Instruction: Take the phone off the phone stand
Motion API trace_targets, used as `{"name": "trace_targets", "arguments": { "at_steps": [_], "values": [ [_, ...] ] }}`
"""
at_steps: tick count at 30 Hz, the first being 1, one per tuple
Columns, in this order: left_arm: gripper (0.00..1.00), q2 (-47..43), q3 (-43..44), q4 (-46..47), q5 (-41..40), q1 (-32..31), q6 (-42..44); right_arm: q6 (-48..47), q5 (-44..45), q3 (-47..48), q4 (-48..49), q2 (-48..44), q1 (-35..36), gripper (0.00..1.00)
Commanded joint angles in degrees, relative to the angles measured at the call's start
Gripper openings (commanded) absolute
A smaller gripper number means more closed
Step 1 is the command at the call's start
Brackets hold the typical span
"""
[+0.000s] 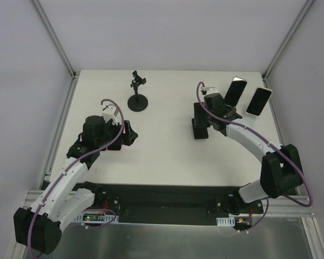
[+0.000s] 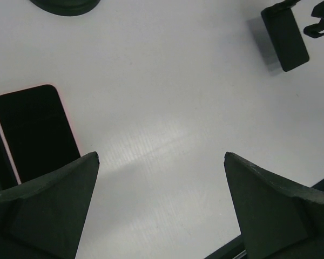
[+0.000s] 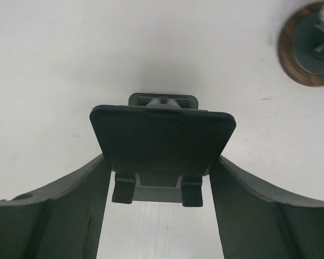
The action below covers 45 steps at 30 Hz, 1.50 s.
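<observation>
While my right hand (image 3: 159,164) clamps the empty stand (image 3: 162,135), my left hand (image 2: 161,159) hangs open — phone (image 2: 35,132) flat beside it.

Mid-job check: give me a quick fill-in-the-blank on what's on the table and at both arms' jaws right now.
1. The black stand between the right jaws carries ___ phone.
2. At the far right corner of the table lie ___ phones.
3. The left jaws stand wide ___.
4. The phone beside the left jaws has a ___ edge.
Missing words: no; two; open; pink.
</observation>
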Motion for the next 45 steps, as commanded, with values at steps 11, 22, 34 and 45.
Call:
{"name": "trace_targets", "arguments": {
  "at_steps": [11, 22, 34, 45],
  "values": [
    [0.99, 20.1, 15.9, 9.1, 15.0, -1.8, -13.9, -8.7, -11.5, 0.5, 10.3, -5.6, 15.8, 0.3],
    [0.92, 31.3, 22.6, 14.5, 19.4, -8.9, -19.4, -9.2, -14.2, 0.5, 11.1, -6.0, 21.7, 0.3],
    [0.61, 38.6, 24.3, 14.9, 24.1, -12.3, -21.6, -10.0, -13.3, 0.4, 10.5, -6.4, 22.4, 0.3],
    [0.0, 35.7, 25.1, 13.4, 16.3, -13.4, -18.1, -10.3, -10.0, -1.5, 9.6, -8.6, 22.4, 0.47]
  ]
}}
